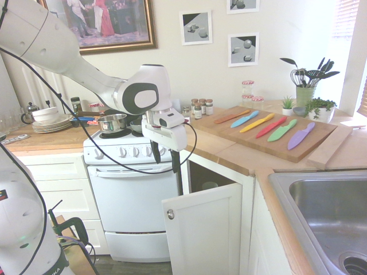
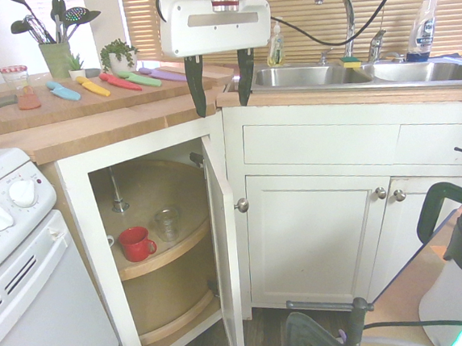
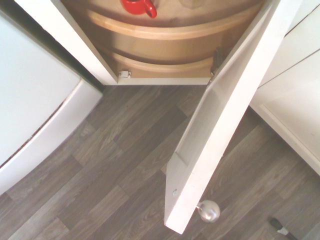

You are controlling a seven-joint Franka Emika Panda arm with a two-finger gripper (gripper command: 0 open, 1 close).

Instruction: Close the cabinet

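- My gripper (image 1: 166,159): two dark fingers wide apart, nothing between them, pointing down.
- Cabinet (image 2: 146,237) is below my hand, under the wooden countertop (image 2: 114,128), between stove (image 1: 135,200) and sink unit; its door (image 1: 205,232) stands swung wide open.
- Fingertips above the door, not touching door or knob (image 1: 170,214).
- Second exterior: door seen nearly edge-on, silver knob out on its far side from the opening.
- Second exterior shows inside: red mug (image 2: 137,243) and clear glass (image 2: 168,224) on a curved shelf (image 2: 166,251), another curved tier below. First exterior gives only a dark gap with part of a glass.
- Wrist: top edge of door, round knob, red mug cut off by the picture border, plus wood-look floor (image 3: 125,165) and a small catch (image 3: 125,74) at the cabinet's base.
- First exterior only: pots on stove, framed picture (image 1: 98,23), stacked plates (image 1: 51,123).
- Second exterior only: faucet (image 2: 347,17), soap bottles behind sink (image 2: 295,77).
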